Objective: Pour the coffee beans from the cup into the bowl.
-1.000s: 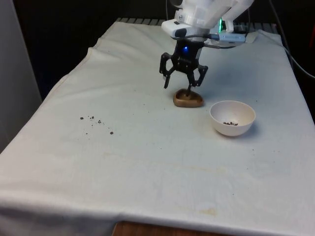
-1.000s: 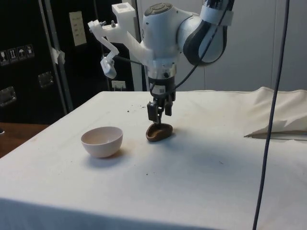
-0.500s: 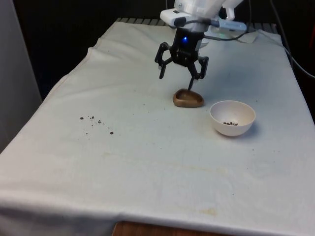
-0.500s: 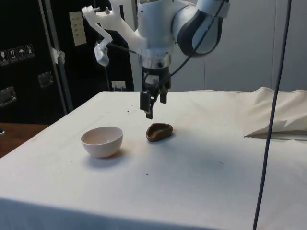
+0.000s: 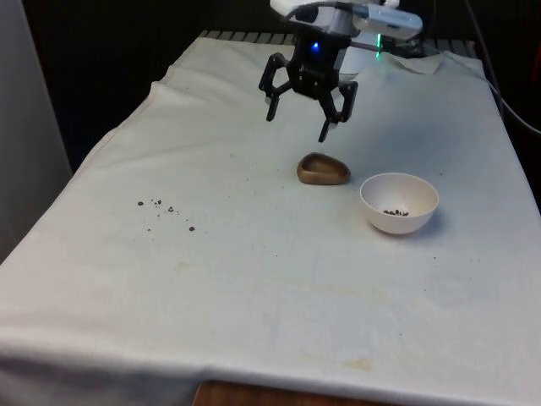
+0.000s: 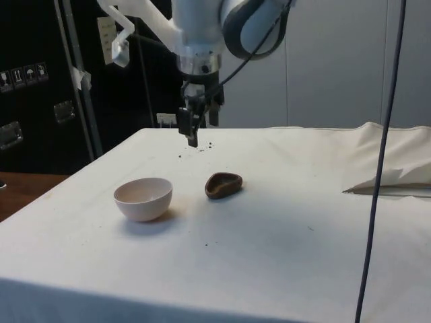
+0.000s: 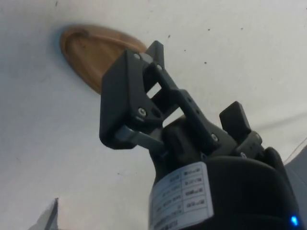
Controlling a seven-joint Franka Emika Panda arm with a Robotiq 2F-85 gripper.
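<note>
Pincer (image 5: 298, 117) has lifted off the cup (image 5: 322, 169), jaws spread, empty; beans sit in bowl (image 5: 399, 202) — pour looks done.

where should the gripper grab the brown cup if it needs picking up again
Probably from straight above, fingers across the narrow width of the brown cup, one on each long side of its rim. It sits on the cloth as a low, oval shell with its opening up, so there is little side wall to pinch. The gripper hangs open above it, beside the white bowl.
</note>
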